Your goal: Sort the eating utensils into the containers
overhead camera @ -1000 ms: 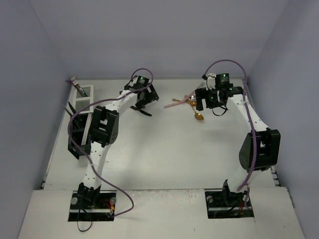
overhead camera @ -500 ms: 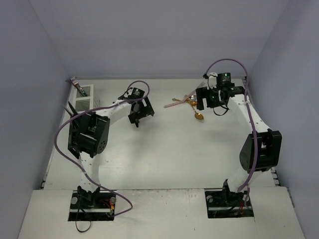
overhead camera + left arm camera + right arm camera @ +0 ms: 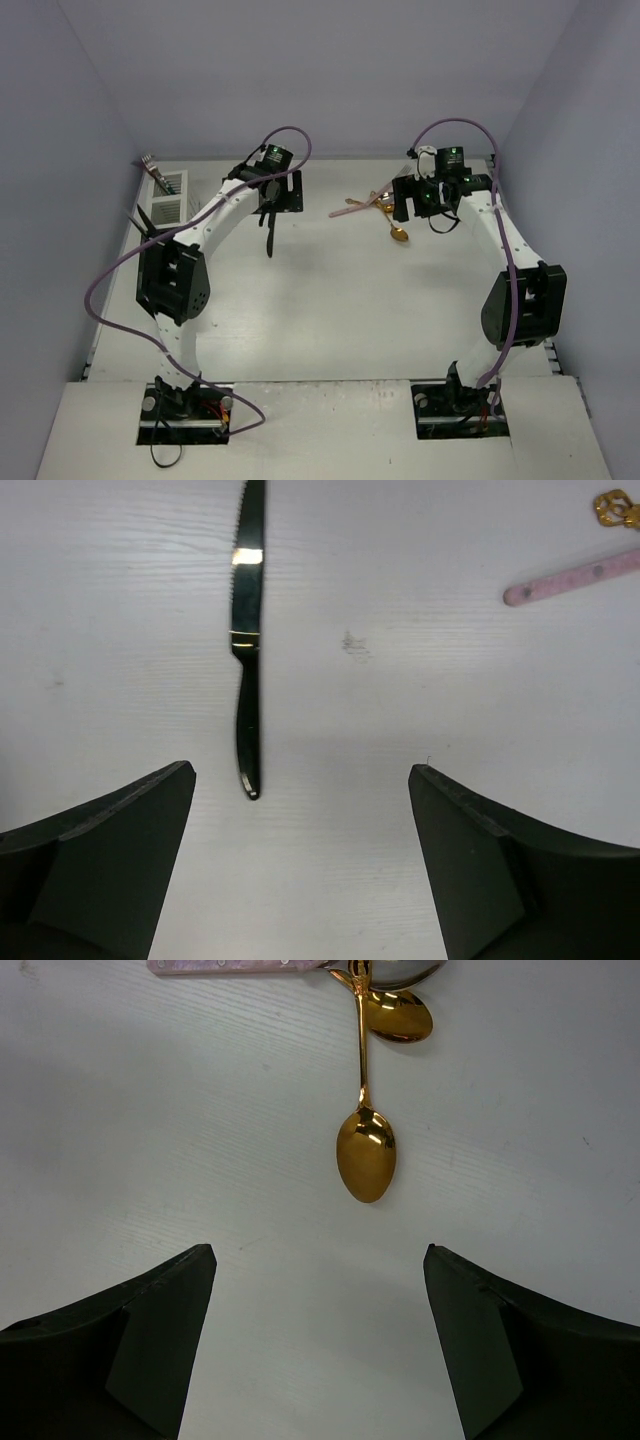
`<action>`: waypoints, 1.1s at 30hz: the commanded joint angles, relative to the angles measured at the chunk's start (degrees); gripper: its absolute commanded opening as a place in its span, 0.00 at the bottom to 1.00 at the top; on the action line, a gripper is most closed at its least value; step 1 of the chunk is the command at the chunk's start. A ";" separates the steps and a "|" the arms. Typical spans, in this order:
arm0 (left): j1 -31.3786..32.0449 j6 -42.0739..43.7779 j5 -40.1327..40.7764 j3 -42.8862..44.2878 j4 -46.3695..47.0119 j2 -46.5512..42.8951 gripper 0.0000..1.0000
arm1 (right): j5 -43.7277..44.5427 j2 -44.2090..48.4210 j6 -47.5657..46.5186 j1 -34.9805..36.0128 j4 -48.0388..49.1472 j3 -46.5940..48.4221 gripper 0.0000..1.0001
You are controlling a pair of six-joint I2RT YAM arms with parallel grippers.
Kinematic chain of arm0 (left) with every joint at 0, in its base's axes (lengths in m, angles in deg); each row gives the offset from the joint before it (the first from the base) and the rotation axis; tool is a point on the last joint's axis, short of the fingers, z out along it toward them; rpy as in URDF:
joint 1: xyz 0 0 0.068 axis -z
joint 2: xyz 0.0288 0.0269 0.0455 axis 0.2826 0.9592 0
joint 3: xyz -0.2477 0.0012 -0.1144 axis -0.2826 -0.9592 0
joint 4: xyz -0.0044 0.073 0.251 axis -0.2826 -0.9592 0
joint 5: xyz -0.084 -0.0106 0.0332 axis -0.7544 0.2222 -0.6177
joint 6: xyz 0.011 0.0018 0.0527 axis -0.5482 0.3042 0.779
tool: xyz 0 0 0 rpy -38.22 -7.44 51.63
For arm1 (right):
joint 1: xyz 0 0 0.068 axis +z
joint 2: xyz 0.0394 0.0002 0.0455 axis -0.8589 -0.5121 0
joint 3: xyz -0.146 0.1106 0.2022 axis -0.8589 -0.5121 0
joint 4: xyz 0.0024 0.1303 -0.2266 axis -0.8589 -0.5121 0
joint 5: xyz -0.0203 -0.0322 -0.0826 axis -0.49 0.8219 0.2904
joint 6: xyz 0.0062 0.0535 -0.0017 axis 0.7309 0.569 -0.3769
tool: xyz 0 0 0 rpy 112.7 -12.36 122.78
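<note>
The left gripper (image 3: 300, 772) is wide open and holds nothing; bare table (image 3: 330, 880) shows between its two dark fingers (image 3: 100, 865). A black knife (image 3: 247, 640) lies flat on the table just ahead of the gap, left of its centre line. The knife's handle end points back toward the gripper and reaches about level with the fingertips, nearer the left-hand finger in the wrist view, touching neither. The blade runs straight away from the gripper. Farther out and to the right, the end of a pink handle (image 3: 575, 577) enters the left wrist view, with a small piece of gold metal beyond it at the corner.

The right gripper (image 3: 320, 1250) is likewise spread wide with nothing gripped. A gold spoon (image 3: 365, 1150) lies ahead of its gap, near the centre line, bowl toward the gripper and handle leading away. A second gold spoon bowl (image 3: 398, 1015) lies just beyond, beside the first spoon's handle. The pink handle crosses the top edge of this view next to the two spoon handles.

In the top view the knife lies near the left gripper, and the spoons and pink handle form one cluster just left of the right gripper. The white caddy (image 3: 168, 195) stands at the far left of the table, well apart from both groups
</note>
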State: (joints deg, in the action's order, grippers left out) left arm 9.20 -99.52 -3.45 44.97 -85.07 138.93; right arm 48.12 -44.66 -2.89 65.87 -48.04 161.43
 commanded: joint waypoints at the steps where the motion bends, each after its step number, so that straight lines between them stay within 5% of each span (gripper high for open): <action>1: -0.43 10.63 8.08 6.65 -11.47 0.41 0.87 | -1.99 1.82 0.07 -0.41 0.60 0.55 0.82; 16: -2.51 10.78 -0.09 13.26 -13.05 13.13 0.72 | -1.52 2.96 -1.44 -0.44 0.52 -2.33 0.83; 24: -3.76 11.14 -4.31 15.16 -13.04 18.33 0.41 | -0.86 3.05 -2.10 -0.52 0.52 -2.59 0.83; 33: -5.57 12.22 -7.27 18.30 -12.78 22.32 0.39 | -1.05 2.70 -2.20 -0.70 0.34 -2.39 0.83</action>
State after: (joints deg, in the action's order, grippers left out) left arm 4.48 -88.40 -9.57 60.60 -97.42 160.55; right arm 47.05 -44.64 -4.39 65.55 -48.25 158.57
